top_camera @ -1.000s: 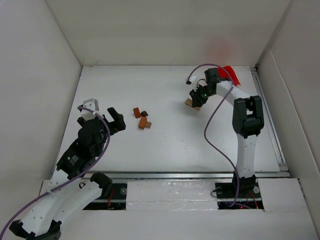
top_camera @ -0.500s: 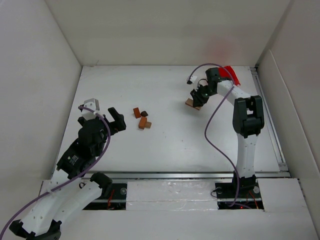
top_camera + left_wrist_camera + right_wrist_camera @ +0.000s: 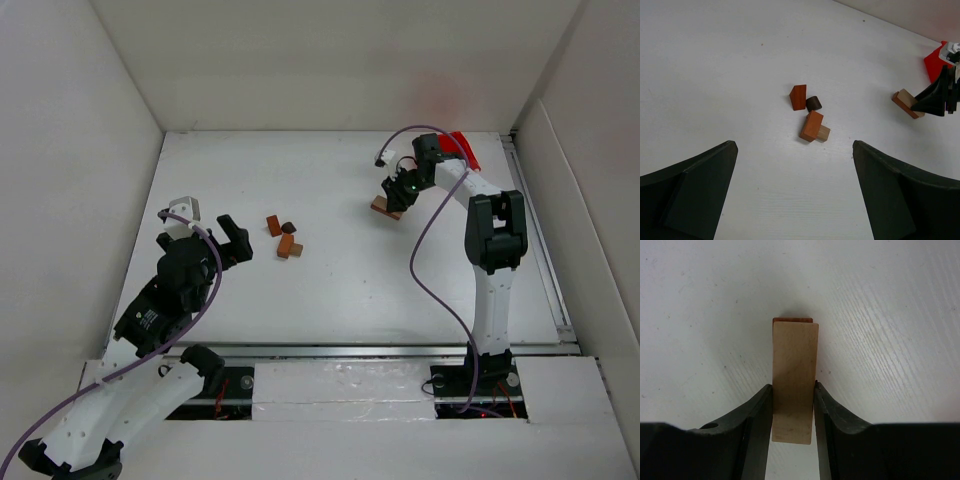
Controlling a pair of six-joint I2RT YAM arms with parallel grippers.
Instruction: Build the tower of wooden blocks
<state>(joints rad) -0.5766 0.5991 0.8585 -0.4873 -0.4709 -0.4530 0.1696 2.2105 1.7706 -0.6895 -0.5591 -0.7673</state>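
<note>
Tan plank [image 3: 795, 375] sat pinched in the narrow jaws of the right gripper [image 3: 793, 386], its long axis running up the wrist frame, directly over a reddish-brown block [image 3: 792, 319], upper right of centre overhead. Four loose blocks [image 3: 811, 125] lay to the left, nearer the wide-open left gripper [image 3: 793, 145].

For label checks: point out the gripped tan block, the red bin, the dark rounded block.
tan block [image 3: 794, 380]: right wrist view, top face.
red bin [image 3: 466, 152]: top external view, visible corner.
dark rounded block [image 3: 814, 103]: left wrist view, its middle.
</note>
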